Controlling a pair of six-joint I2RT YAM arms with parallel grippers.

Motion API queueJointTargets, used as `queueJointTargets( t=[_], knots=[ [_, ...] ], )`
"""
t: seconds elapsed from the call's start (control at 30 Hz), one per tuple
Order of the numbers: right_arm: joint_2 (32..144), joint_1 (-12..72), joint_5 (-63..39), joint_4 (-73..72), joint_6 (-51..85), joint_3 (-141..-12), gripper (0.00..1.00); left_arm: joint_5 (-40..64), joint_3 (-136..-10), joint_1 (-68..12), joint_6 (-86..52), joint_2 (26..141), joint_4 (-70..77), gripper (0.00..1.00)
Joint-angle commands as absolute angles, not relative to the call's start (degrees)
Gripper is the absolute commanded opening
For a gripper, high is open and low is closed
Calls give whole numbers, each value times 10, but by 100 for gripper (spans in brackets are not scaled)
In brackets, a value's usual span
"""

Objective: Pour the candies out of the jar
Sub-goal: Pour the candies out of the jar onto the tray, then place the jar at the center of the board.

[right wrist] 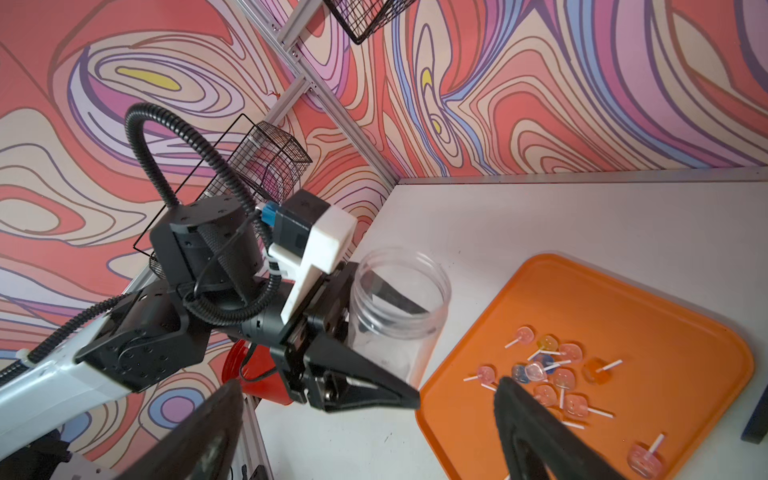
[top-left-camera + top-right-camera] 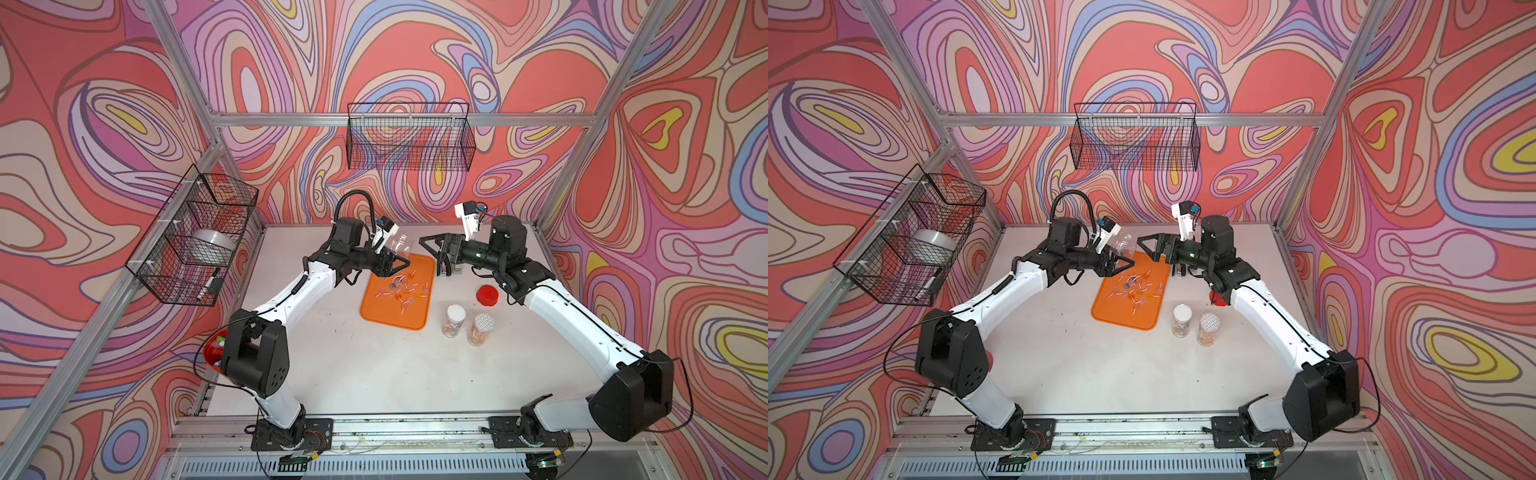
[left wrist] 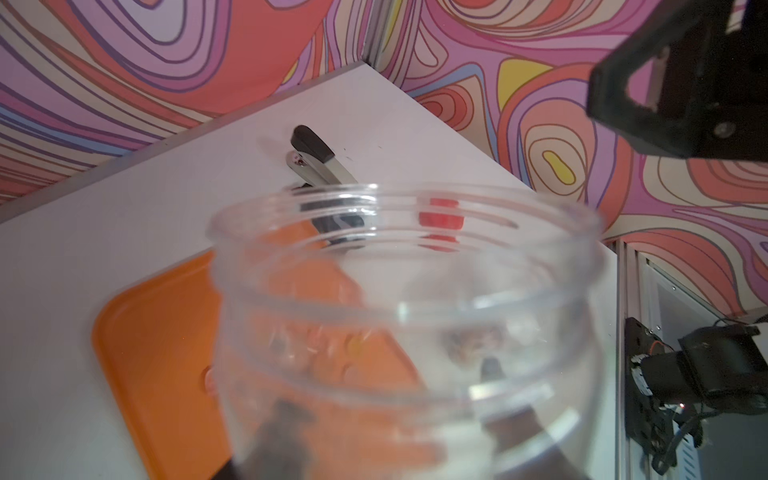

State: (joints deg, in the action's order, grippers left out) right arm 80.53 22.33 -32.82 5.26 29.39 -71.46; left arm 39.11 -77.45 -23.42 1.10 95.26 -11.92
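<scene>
The clear plastic jar [image 2: 402, 245] [image 2: 1125, 245] hangs tilted over the far left corner of the orange tray [image 2: 382, 316] [image 2: 1113, 311]. My left gripper [image 2: 397, 257] [image 2: 1123, 259] is shut on its body. In the right wrist view the jar [image 1: 399, 307] looks empty, lid off. The candies [image 2: 401, 291] [image 2: 1136, 286] [image 1: 548, 374] lie scattered on the tray [image 1: 623, 299], clear-wrapped with white sticks. The left wrist view looks through the jar [image 3: 407, 291], with my left gripper [image 3: 386, 399] blurred behind it. My right gripper [image 2: 432, 255] [image 2: 1150, 251] [image 1: 368, 386] hovers open and holds nothing by the tray's far right corner, facing the jar.
A red lid [image 2: 487, 295] lies right of the tray. Two closed jars [image 2: 454, 320] [image 2: 481, 329] stand in front of it. A stapler [image 3: 316, 158] lies by the tray's far right corner. Wire baskets [image 2: 409, 137] [image 2: 195, 237] hang on the back and left walls. A red bowl [image 2: 214, 349] sits at the table's left edge.
</scene>
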Motion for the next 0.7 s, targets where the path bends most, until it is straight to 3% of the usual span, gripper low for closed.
queueJointTargets(
  t=[0.0,0.47,0.67],
  knots=[
    [819,242,-305,82,276,-729,95,364,-758,-241,-6,924,-90,0],
    [869,283,-287,82,284,-739,88,349,-723,-282,6,889,-91,0],
    [879,286,-290,68,303,-736,80,342,-724,-293,18,882,-94,0]
  ],
)
